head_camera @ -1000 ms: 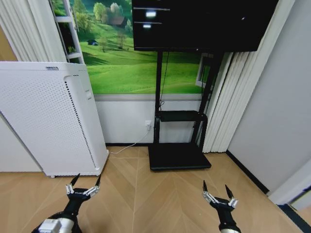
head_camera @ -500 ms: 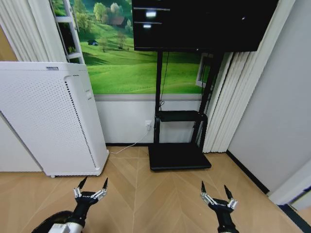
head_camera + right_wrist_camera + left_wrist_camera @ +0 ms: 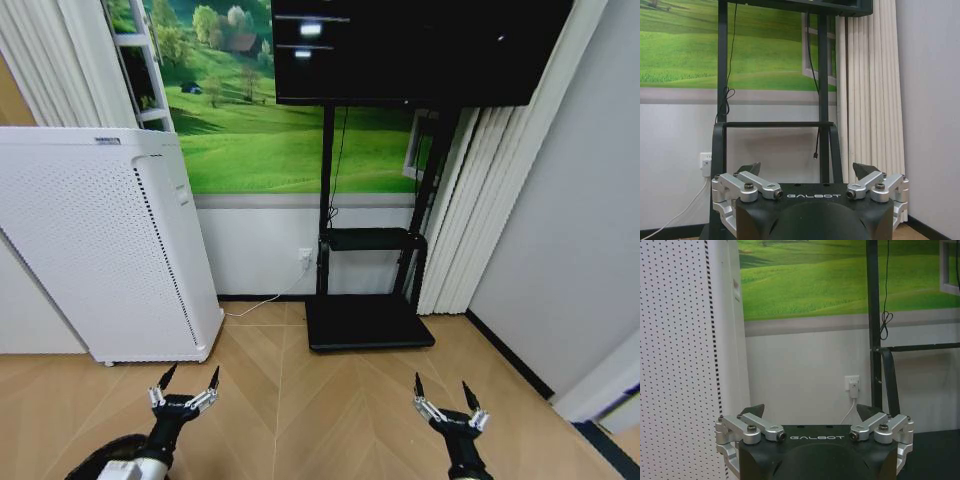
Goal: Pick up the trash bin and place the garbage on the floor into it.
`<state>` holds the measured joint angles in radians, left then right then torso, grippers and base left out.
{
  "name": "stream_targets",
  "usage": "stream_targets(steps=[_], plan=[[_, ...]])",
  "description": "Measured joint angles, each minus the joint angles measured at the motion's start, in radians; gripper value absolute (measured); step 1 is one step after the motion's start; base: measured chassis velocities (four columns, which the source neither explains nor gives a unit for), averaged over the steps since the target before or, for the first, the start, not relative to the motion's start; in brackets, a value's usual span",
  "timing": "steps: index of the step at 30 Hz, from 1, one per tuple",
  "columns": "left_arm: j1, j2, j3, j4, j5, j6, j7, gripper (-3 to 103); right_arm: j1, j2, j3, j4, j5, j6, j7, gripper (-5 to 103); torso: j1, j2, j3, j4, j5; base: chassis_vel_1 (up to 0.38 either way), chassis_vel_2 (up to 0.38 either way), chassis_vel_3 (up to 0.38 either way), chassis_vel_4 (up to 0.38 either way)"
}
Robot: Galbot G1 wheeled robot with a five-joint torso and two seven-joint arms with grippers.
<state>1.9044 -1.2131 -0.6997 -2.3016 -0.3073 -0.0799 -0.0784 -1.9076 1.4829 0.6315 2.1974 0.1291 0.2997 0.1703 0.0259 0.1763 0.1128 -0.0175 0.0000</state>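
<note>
The trash bin and the garbage are out of view. The floor (image 3: 300, 400) is light herringbone parquet. My left gripper (image 3: 191, 373) hovers open over it at the lower left, in front of a tall white perforated appliance (image 3: 100, 250). In the left wrist view the left gripper (image 3: 812, 412) holds nothing and faces the wall beside that appliance. My right gripper (image 3: 441, 384) is open at the lower right, also holding nothing. In the right wrist view the right gripper (image 3: 809, 169) points at a black TV stand (image 3: 775, 125). A dark curved edge (image 3: 92, 462) lies under my left arm; I cannot tell what it is.
The black TV stand (image 3: 368, 320) with its flat base stands against the back wall, a cable (image 3: 262, 303) running to a wall socket. White curtains (image 3: 470, 220) hang at the right, beside a grey wall (image 3: 570, 250). Open parquet lies between the grippers.
My left gripper has shifted to the right and slightly down over the last second. The right gripper has barely moved. Both stay open.
</note>
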Motion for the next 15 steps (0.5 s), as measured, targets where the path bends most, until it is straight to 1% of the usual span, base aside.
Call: stream_targets(steps=[4, 7, 11, 15], plan=[[0.000, 0.000, 0.000, 0.000, 0.000, 0.000, 0.000, 100, 0.000, 0.000, 0.000, 0.000, 0.000, 0.000, 0.000, 100, 0.003, 0.008, 0.005, 0.0000, 0.0000, 0.000, 0.000, 0.000, 0.000], [0.000, 0.001, -0.001, 0.001, -0.001, 0.000, 0.000, 100, 0.000, 0.000, 0.000, -0.001, 0.000, 0.000, 0.000, 100, 0.006, 0.023, 0.017, -0.0001, 0.0000, 0.000, 0.000, 0.000, 0.000], [0.001, 0.001, -0.001, 0.001, -0.001, 0.000, 0.000, 100, 0.000, -0.001, 0.000, -0.001, 0.001, 0.000, 0.000, 100, 0.007, 0.025, 0.019, 0.0000, -0.0001, 0.000, 0.000, 0.000, 0.000], [0.000, 0.001, -0.001, 0.001, -0.001, 0.000, 0.000, 100, 0.001, -0.001, 0.000, -0.001, 0.001, 0.000, 0.000, 100, 0.011, 0.037, 0.026, 0.0000, 0.0000, 0.000, 0.000, 0.000, 0.000]])
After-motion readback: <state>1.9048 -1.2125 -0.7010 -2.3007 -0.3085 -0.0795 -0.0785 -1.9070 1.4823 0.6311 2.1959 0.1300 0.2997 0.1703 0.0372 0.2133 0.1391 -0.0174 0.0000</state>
